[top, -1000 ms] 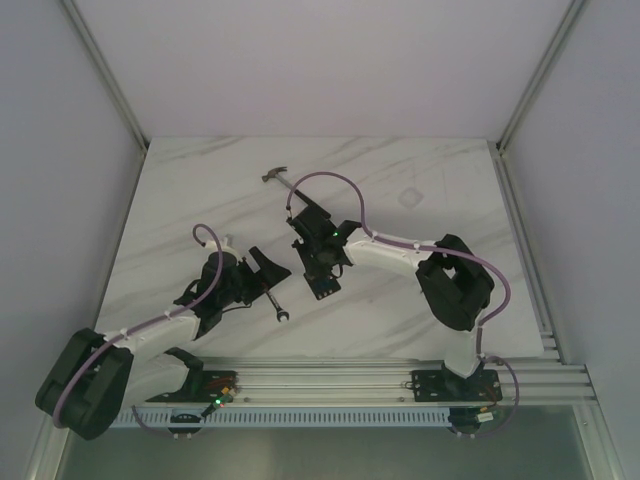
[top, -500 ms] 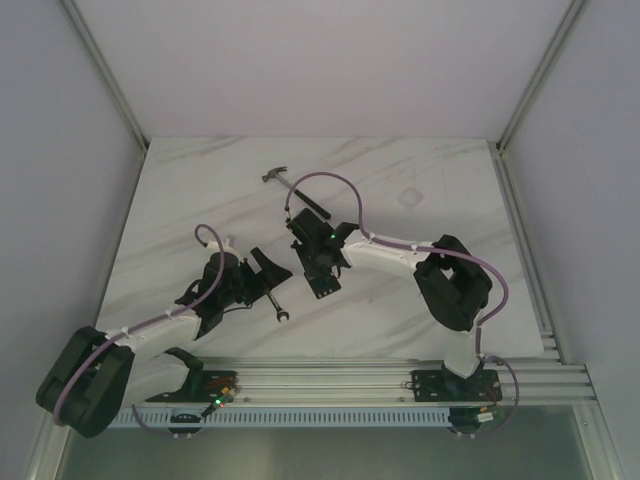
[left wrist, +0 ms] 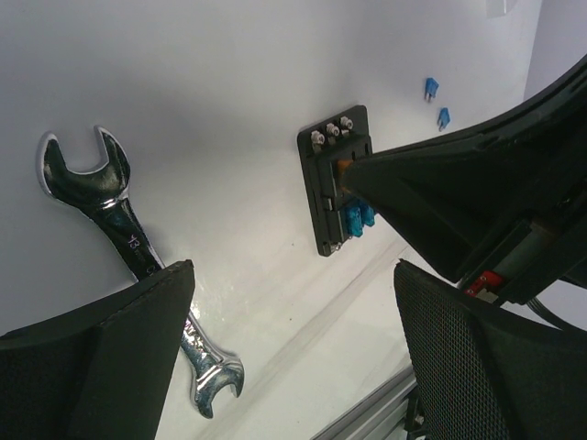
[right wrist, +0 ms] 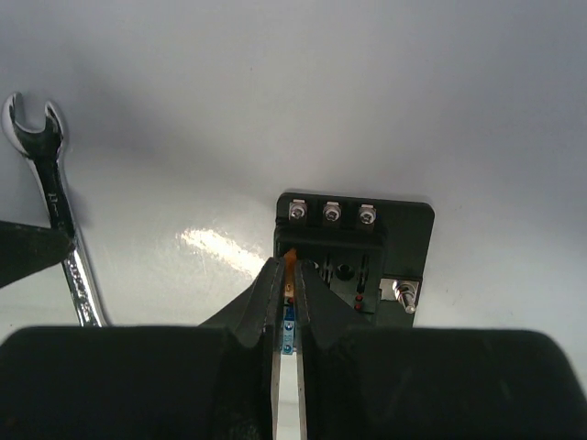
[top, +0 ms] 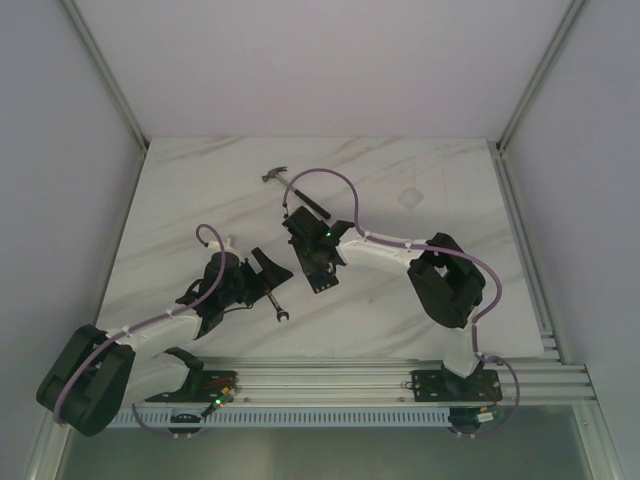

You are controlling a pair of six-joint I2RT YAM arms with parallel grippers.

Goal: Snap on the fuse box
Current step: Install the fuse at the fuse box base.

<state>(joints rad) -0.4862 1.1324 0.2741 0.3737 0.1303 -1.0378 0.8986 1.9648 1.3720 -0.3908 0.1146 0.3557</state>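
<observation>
The fuse box [right wrist: 367, 247] is a black block with three screws along its top edge, lying flat on the white table; it also shows in the top view [top: 322, 280] and the left wrist view [left wrist: 330, 197]. My right gripper [right wrist: 289, 268] is shut on a small orange fuse [right wrist: 290, 258] and holds it right over the box's left slot. A blue fuse [right wrist: 288, 330] sits in the box below the jaws. My left gripper [left wrist: 293, 270] is open and empty, to the left of the box, over the wrench [left wrist: 128, 257].
The silver wrench [top: 275, 300] lies between the two grippers. A hammer [top: 290, 185] lies behind the right gripper. Two loose blue fuses [left wrist: 431, 88] lie beyond the box. The aluminium rail [top: 340, 380] runs along the near edge.
My right gripper has shifted slightly left and away over the fuse box, still shut on the fuse. The left arm has barely moved.
</observation>
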